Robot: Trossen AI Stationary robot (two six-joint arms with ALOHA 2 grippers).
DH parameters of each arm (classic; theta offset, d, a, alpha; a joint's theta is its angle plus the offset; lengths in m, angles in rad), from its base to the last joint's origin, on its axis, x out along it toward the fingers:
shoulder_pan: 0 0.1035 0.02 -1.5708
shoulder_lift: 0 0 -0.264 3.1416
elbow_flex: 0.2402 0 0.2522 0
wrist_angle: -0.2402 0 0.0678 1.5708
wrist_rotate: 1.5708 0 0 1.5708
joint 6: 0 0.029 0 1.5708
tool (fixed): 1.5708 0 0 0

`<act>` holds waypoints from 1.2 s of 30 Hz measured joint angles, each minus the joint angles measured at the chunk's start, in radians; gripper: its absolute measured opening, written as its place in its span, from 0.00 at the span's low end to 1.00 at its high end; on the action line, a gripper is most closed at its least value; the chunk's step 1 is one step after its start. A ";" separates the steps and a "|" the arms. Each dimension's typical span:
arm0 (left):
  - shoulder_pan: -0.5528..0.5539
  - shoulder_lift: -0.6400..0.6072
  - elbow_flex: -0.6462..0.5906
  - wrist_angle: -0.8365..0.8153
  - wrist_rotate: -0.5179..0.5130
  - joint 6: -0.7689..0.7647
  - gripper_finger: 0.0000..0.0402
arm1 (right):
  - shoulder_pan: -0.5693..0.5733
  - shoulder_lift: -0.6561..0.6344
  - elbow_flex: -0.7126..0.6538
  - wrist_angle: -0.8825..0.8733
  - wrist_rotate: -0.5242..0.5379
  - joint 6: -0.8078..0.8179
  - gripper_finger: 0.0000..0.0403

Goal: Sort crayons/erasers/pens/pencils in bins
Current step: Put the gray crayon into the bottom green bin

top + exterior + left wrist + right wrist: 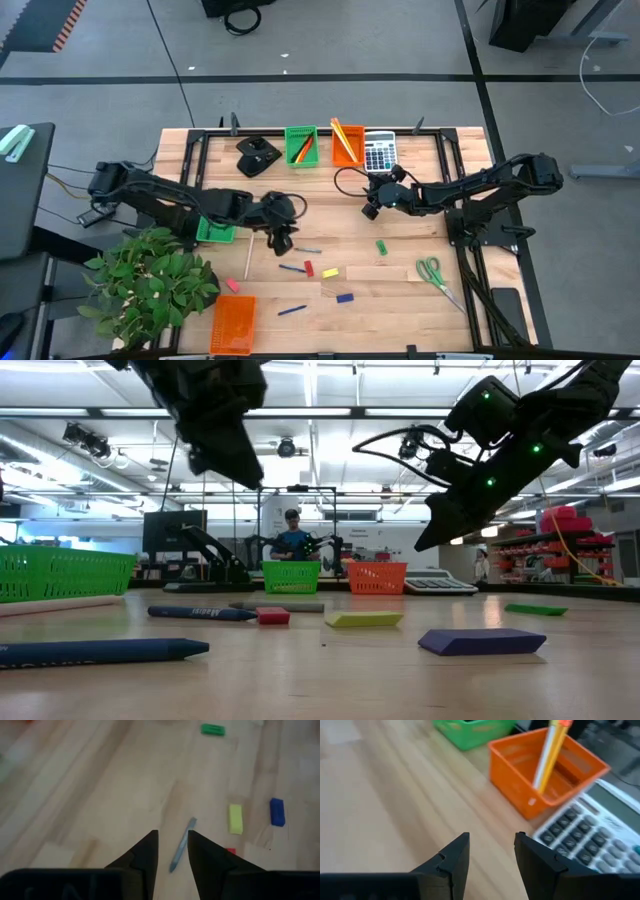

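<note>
From the high view I have the left pincer [281, 238] hanging over the middle of the table, just toward the left edge from a grey-blue pen [307, 250], while the right pincer [372, 205] hovers near the far edge beside the calculator [379, 153]. Two bins stand at that far edge – a green bin [300, 146] and an orange bin [347, 143], the orange one with pencils [338, 131] leaning in it. A second green bin [213, 231] sits under the left arm and a second orange bin [233, 325] at the near edge. I judge the loose pens and erasers in the near middle are what remains to sort.

The low view gives me height: both pincers are well clear of the wood, and a yellow eraser [364, 619] and a blue eraser [481, 641] lie flat in front.

The left wrist view shows what the top-down one cannot – the fingers [145, 851] stand apart with nothing between them, lined up over that pen, presumably the next pick.

The right wrist view shows its own fingers [452, 852] apart and empty, facing the orange bin, so I take that arm to be waiting there.
</note>
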 joint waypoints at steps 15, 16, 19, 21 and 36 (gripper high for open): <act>-0.024 0.223 0.111 0.102 0.089 0.091 0.28 | 0.087 0.000 0.000 0.054 -0.030 -0.110 0.40; -0.028 0.243 0.120 0.091 0.090 0.097 0.28 | 0.085 0.000 0.000 0.055 -0.026 -0.118 0.40; -0.031 0.301 0.137 0.056 0.090 0.108 0.28 | 0.074 0.000 0.000 0.065 -0.026 -0.126 0.40; -0.030 0.329 0.136 0.027 0.099 0.110 0.28 | 0.070 0.000 0.000 0.072 -0.026 -0.130 0.40; -0.014 0.399 0.145 -0.002 0.213 0.226 0.26 | 0.071 0.000 0.000 0.061 -0.036 -0.122 0.40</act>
